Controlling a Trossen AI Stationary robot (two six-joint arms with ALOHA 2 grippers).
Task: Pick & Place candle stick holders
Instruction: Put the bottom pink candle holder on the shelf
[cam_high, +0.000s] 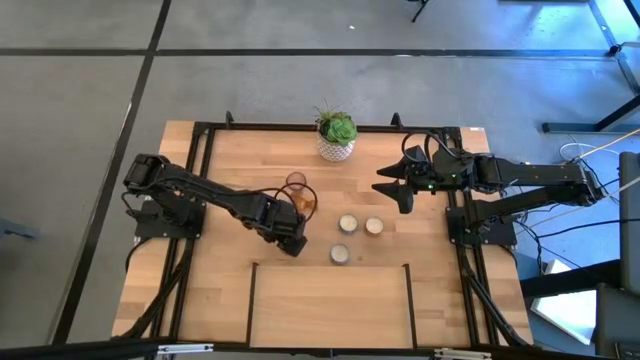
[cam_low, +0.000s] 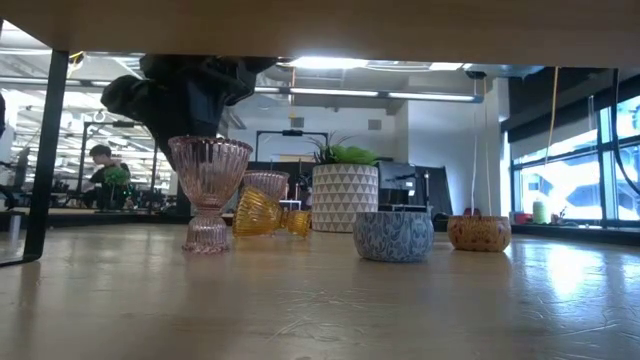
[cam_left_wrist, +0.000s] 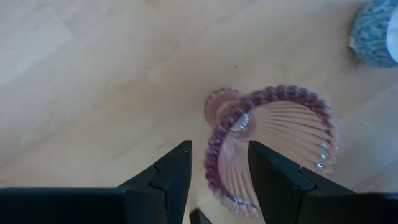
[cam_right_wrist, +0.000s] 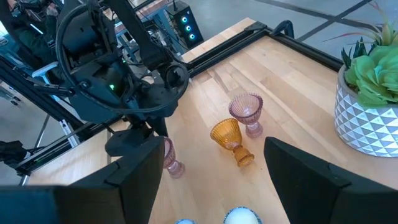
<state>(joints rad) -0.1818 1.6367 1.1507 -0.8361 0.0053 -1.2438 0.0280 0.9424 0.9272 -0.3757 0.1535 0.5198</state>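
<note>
A purplish-pink glass holder (cam_low: 208, 190) stands upright on its foot on the table, right below my left gripper (cam_left_wrist: 219, 149). The gripper is open and points down: one finger (cam_left_wrist: 174, 177) stands outside the cup's rim (cam_left_wrist: 214, 158) and the other (cam_left_wrist: 277, 180) over its hollow. A second pink holder (cam_high: 296, 182) stands farther back. An amber holder (cam_high: 305, 203) lies on its side next to it. Three holders with cream-white wax (cam_high: 348, 223) (cam_high: 373, 226) (cam_high: 340, 254) sit in the table's middle. My right gripper (cam_high: 400, 190) is open and empty, off to their right.
A green plant in a white patterned pot (cam_high: 336, 135) stands at the table's far edge. A black frame (cam_high: 210, 130) runs round the table. A person (cam_low: 100, 160) shows in the room beyond it. Bare wood lies toward the near edge (cam_high: 330, 310).
</note>
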